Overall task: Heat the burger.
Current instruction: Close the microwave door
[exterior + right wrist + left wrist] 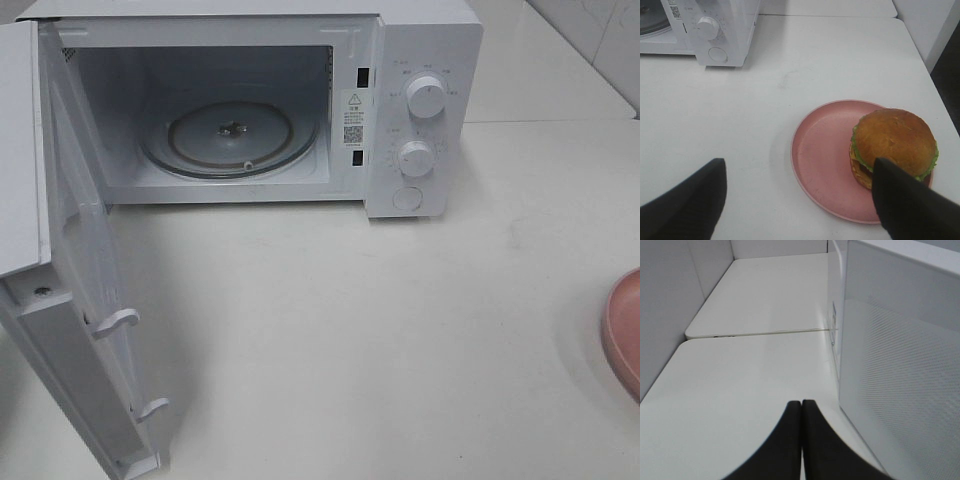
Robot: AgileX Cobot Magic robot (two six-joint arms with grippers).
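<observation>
Standing open at the upper left of the high view, a boxy white microwave oven (420,60) shows its round glass turntable (230,140) bare inside the cavity, its white door (75,300) swung wide toward the lower left of the frame and two round white dials (427,97) stacked on the control panel at its right. The oven sits on a pale white tabletop (380,340), and a sliver of a round pink plate (625,335) enters at the right edge. In the right wrist view the burger (895,145), a glossy golden-brown bun over frilly green lettuce, sits on that plate, toward the plate's right side in the lower right of the frame, well apart from the oven at the upper left. The right gripper (800,200) hangs over the table with its black fingers (690,200) spread wide and nothing between them; one finger overlaps the burger's near edge in the picture, though contact cannot be told. The left gripper (801,440) is clenched, its two dark fingertips pressed together on nothing, just beside the perforated white door panel.
</observation>
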